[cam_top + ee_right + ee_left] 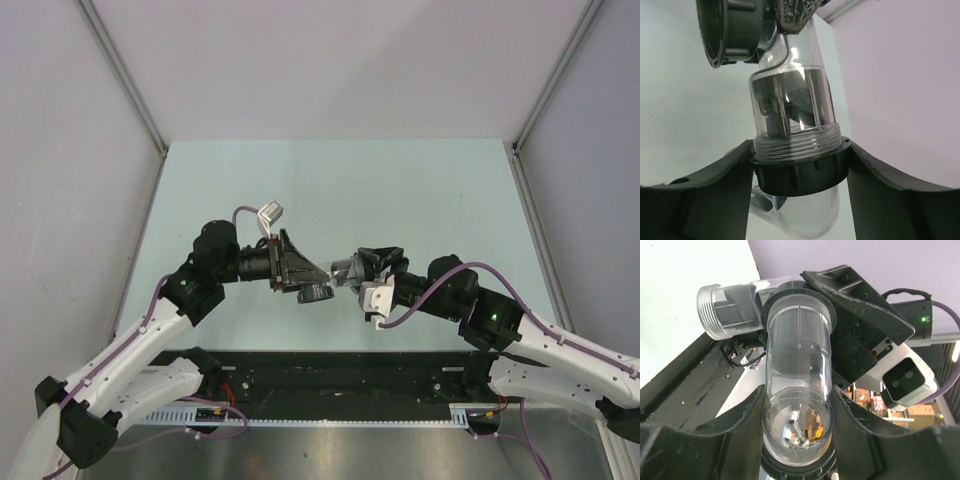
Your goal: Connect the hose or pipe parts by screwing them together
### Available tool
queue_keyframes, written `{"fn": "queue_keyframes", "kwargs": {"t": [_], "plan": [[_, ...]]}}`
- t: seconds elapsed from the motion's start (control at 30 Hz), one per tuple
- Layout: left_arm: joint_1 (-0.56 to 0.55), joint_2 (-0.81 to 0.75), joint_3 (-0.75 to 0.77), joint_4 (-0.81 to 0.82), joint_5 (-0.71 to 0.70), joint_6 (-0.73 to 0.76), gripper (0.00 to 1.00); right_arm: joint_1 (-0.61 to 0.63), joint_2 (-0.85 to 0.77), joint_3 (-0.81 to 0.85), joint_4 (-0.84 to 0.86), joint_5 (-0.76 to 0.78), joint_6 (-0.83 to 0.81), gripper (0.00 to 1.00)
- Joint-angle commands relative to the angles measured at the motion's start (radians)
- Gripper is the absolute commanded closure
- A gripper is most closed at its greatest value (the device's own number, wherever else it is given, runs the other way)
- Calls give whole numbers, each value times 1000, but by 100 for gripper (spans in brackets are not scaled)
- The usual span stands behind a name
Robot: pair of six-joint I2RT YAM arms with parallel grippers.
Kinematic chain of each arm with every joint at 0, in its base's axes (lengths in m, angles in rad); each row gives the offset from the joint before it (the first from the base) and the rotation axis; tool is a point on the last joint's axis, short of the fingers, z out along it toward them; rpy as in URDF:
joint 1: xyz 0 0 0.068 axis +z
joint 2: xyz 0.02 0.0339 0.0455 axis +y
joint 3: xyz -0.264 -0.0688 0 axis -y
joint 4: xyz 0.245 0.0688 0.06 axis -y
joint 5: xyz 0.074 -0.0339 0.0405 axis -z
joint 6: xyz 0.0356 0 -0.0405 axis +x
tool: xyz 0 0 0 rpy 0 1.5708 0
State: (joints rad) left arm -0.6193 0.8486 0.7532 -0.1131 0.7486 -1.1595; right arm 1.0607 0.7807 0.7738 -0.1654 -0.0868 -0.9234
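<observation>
Pipe parts [338,270], top view first: they're up in the air over the counter [400,190], strung btw the two claws and not touching it. Left claw [305,270] has one end and right claw [362,270] the other, w/ the tips nearly meeting. One dark ring end [315,292] hangs just below the left tips.

Right wrist cam: right claw is pinching the black nut [800,172], w/ a pad [725,195] tight against each side. A few turns of thread show above the nut, so imo it's not run home yet.

Left wrist cam: the clear tube [797,365] runs straight up the middle. The left fingers [740,435] press on both sides, so that claw is pinching the tube. One clear threaded end [712,310] branches off sideways at the far end, free.

Handling: looks like hard clear plastic, so prob light, stiff and slick on the smooth bits. It could crack if you squeeze hard or cross-thread. You want the ribbed nut for turning and the plain tube just for holding, which is what you've got. Keep both axes in line.

Count: 2 claws, 1 black nut, 1 dark ring end, 1 clear threaded end. Pipe pieces look like 2 meeting at the nut, but can't tell for sure thru the clear plastic.
</observation>
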Motion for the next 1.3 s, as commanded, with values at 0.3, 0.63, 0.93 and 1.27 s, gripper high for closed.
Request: {"fn": "queue_keyframes", "kwargs": {"t": [0.3, 0.63, 0.93, 1.27], "plan": [[-14, 15, 106, 61, -14, 734, 100, -22, 140, 137, -104, -223, 211, 93], [-132, -20, -54, 61, -2, 1587, 100, -206, 233, 140, -60, -649, 510, 92], [-161, -6, -107, 61, -132, 1658, 100, -252, 266, 139, -86, -579, 600, 50], [-158, -92, -101, 63, -241, 1214, 100, -237, 60, 121, -91, -409, 483, 0]]}}
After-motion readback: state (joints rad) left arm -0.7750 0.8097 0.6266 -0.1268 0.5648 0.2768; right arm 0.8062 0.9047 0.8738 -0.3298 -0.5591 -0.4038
